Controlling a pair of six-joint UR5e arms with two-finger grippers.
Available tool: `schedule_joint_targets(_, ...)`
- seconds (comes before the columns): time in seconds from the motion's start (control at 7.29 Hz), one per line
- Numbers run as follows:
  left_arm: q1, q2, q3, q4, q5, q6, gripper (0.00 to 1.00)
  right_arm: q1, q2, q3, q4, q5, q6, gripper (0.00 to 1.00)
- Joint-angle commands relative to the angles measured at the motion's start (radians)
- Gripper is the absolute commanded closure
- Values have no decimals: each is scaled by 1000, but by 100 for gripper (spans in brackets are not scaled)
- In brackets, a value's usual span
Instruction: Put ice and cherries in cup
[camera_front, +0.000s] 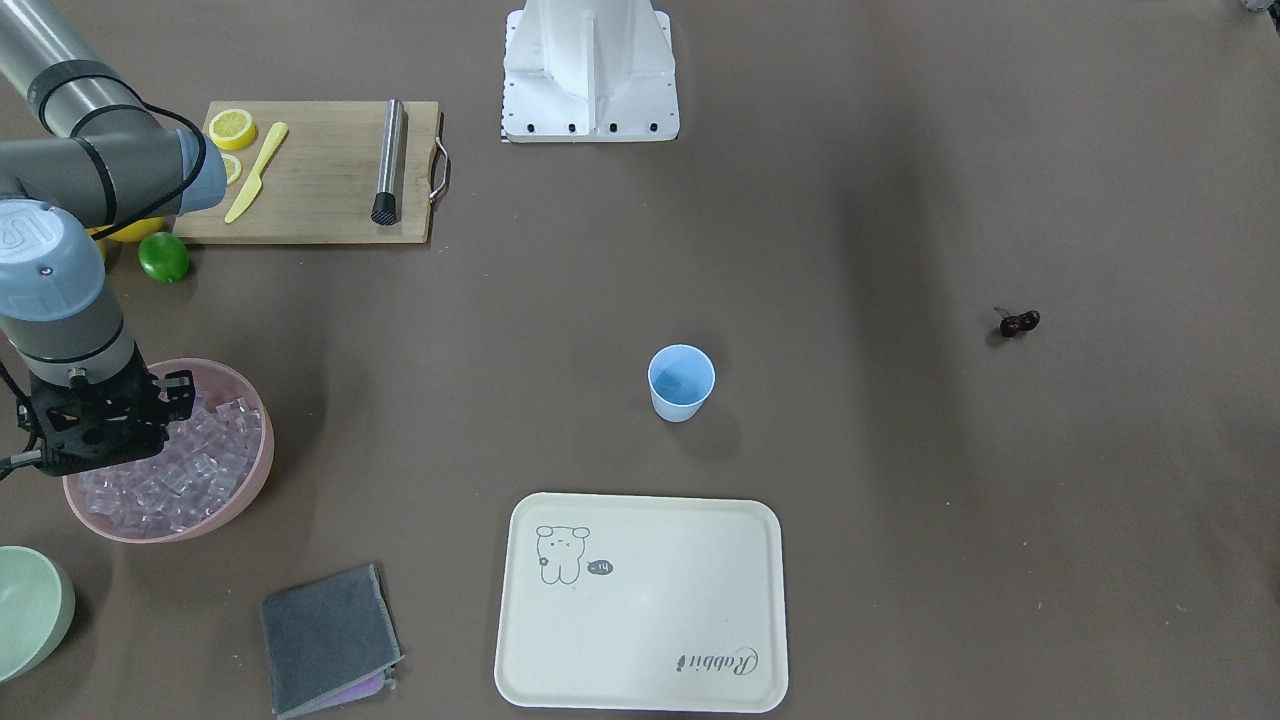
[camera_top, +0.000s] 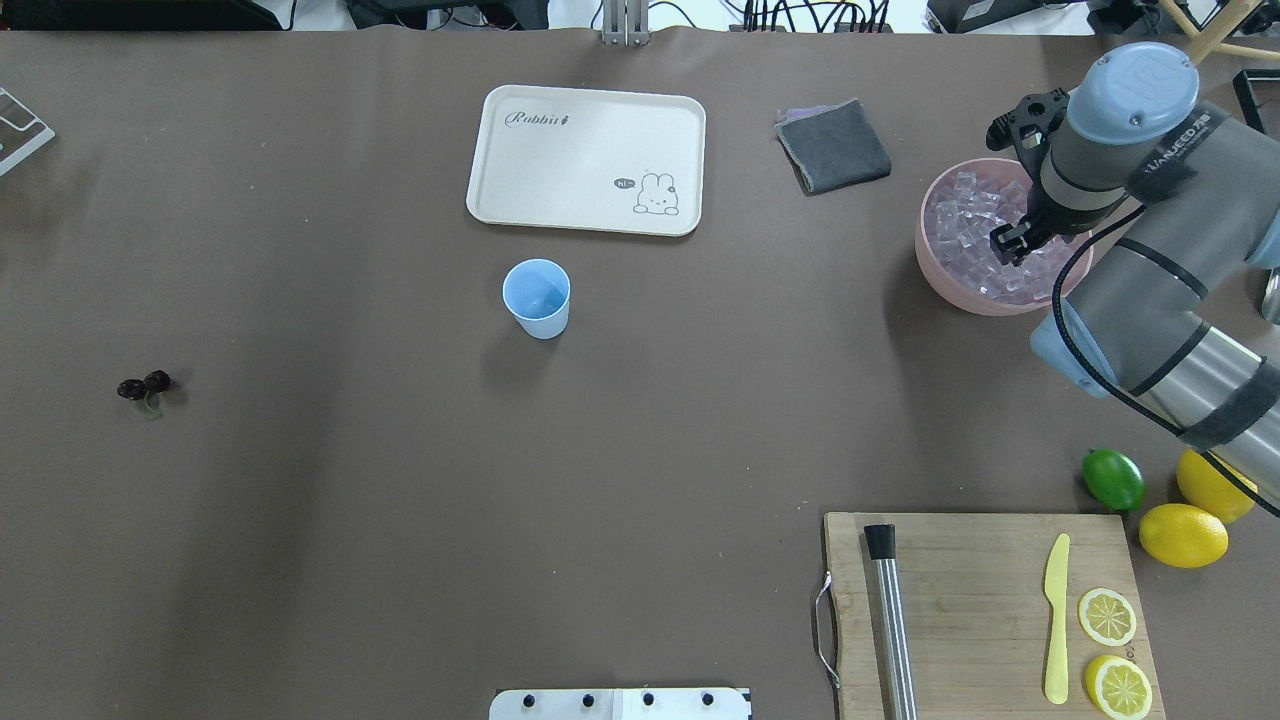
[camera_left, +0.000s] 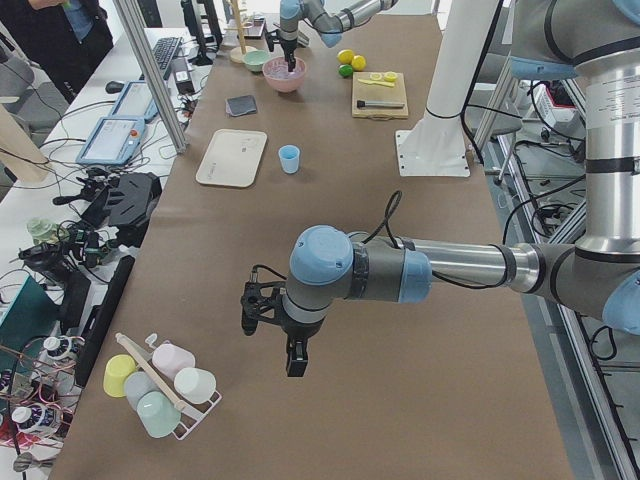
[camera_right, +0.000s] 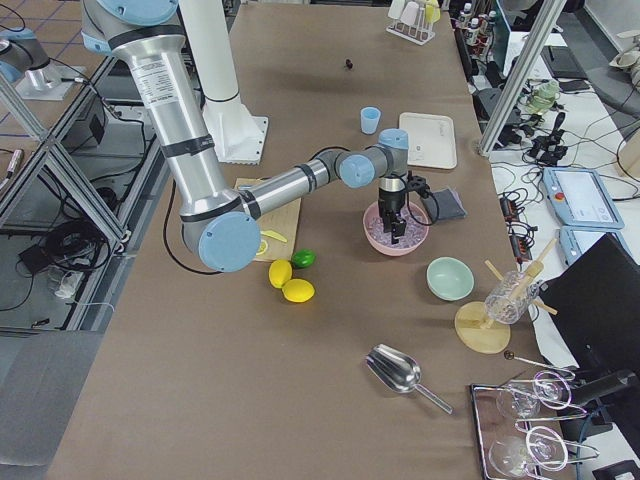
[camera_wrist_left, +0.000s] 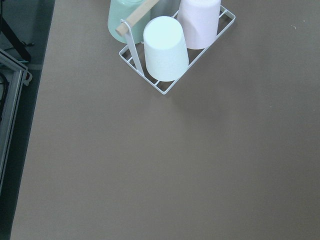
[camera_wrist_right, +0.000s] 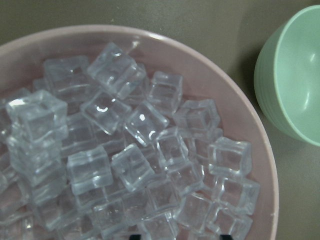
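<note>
The light blue cup (camera_front: 681, 383) stands upright mid-table, also in the overhead view (camera_top: 537, 298). The dark cherries (camera_front: 1020, 322) lie alone far off on the robot's left side (camera_top: 144, 384). The ice (camera_wrist_right: 135, 150) fills a pink bowl (camera_top: 940, 280). My right gripper (camera_top: 1008, 245) hangs over the ice inside that bowl; in the right wrist view only its two dark fingertips (camera_wrist_right: 134, 236) show at the bottom edge, spread apart with nothing held. My left gripper (camera_left: 290, 352) hovers over bare table far from the cup; I cannot tell whether it is open.
A cream tray (camera_front: 640, 600) and a grey cloth (camera_front: 328, 640) lie near the cup. A cutting board (camera_front: 310, 170) holds lemon slices, a yellow knife and a metal muddler. A lime (camera_front: 164, 257) and a pale green bowl (camera_wrist_right: 295, 75) flank the pink bowl. A cup rack (camera_wrist_left: 165, 45) sits below the left wrist.
</note>
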Motion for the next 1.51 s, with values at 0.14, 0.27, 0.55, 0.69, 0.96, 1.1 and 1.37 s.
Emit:
schedule_joint_targets(0.14, 0, -1, -4, 0, 0, 3, 2, -12, -8, 4, 0, -6, 4, 46)
schedule_joint_targets(0.27, 0, -1, -4, 0, 0, 3, 2, -17, -7, 5, 0, -6, 5, 47)
schedule_joint_targets(0.55, 0, -1, -4, 0, 0, 3, 2, -18, -2, 15, -2, 0, 7, 47)
schedule_joint_targets(0.69, 0, -1, -3, 0, 0, 3, 2, -20, -7, 13, 0, -1, 7, 47)
schedule_joint_targets(0.96, 0, -1, -4, 0, 0, 1, 2, -21, -11, 8, 0, -6, 7, 47)
schedule_joint_targets(1.1, 0, -1, -7, 0, 0, 3, 2, -21, -10, 8, 0, -5, 7, 57)
schedule_joint_targets(1.37, 0, -4, -7, 0, 0, 3, 2, -23, -8, 7, 0, 0, 7, 77)
